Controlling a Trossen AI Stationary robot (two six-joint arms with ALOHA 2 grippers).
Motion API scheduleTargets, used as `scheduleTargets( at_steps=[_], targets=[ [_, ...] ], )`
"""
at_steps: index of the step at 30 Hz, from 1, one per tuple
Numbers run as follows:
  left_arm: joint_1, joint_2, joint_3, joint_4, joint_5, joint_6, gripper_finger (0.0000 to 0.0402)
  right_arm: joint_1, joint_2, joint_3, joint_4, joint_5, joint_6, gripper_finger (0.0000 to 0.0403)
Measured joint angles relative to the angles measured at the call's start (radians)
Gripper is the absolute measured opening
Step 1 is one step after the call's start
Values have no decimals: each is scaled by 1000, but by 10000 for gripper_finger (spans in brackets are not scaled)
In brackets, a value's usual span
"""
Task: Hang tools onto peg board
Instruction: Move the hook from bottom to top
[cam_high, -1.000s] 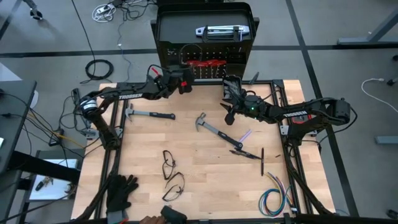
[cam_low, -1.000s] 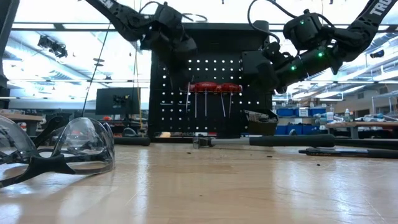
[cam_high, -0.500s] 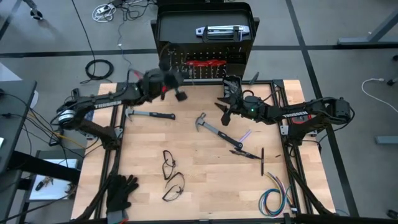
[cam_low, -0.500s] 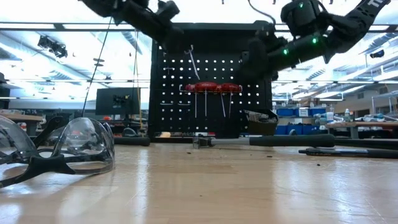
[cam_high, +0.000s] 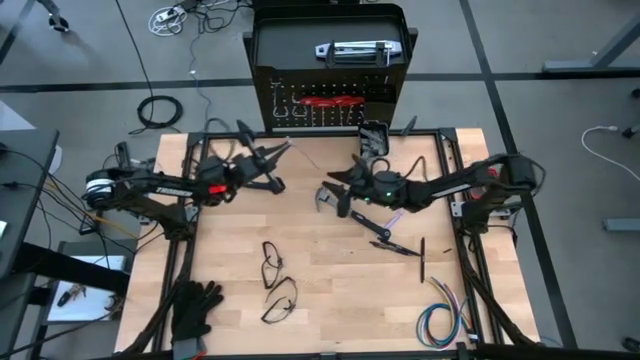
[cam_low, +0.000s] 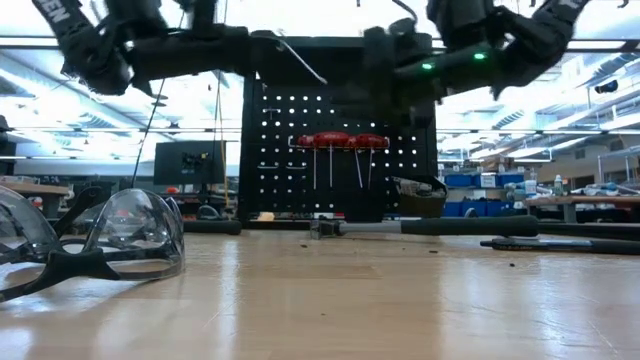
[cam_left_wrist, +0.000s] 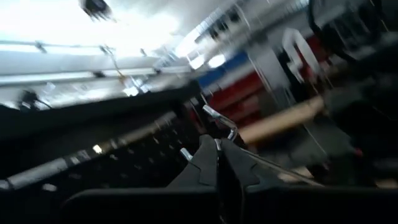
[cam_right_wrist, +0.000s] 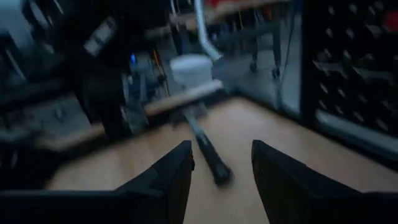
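— What's in the bin (cam_high: 374, 134)?
— Can't tell. My right gripper (cam_high: 335, 196) gapes empty over a hammer (cam_high: 352, 213) mid-table; my left gripper (cam_high: 282, 150), shut, pinches a thin rod (cam_low: 301, 59) near the peg board (cam_high: 330, 103) at the far edge.

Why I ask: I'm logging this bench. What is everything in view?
peg board: one, black, behind table
bar tool: one, silver, atop peg board
screwdrivers: several, red-handled, hanging on peg board
hammers: two, black-handled, one right of centre, one at left
safety glasses: two, clear, near side
gloves: one pair, black, near-left corner
wires: one bundle, coloured, near-right corner
table: one, light wood
left gripper: shut on thin metal rod, high before peg board
right gripper: open, over hammer
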Motion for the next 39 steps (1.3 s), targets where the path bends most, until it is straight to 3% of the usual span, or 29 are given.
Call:
scheduleTargets(
  at_steps=[6,14,21,32,39],
  targets=[
    [0,0,-94,224,-10,-34,0,9,194,148,297,38,-1,174],
    [-4,0,-146,233,-13,-108,0,1,332,250,445,37,22,168],
    [-4,-1,-170,236,-13,-139,0,0,334,253,505,35,13,149],
    [-4,-2,-168,238,-14,-173,0,0,333,253,499,-11,43,60],
    [-4,-2,-152,239,-14,-183,0,-1,333,253,499,-12,49,59]
  ],
)
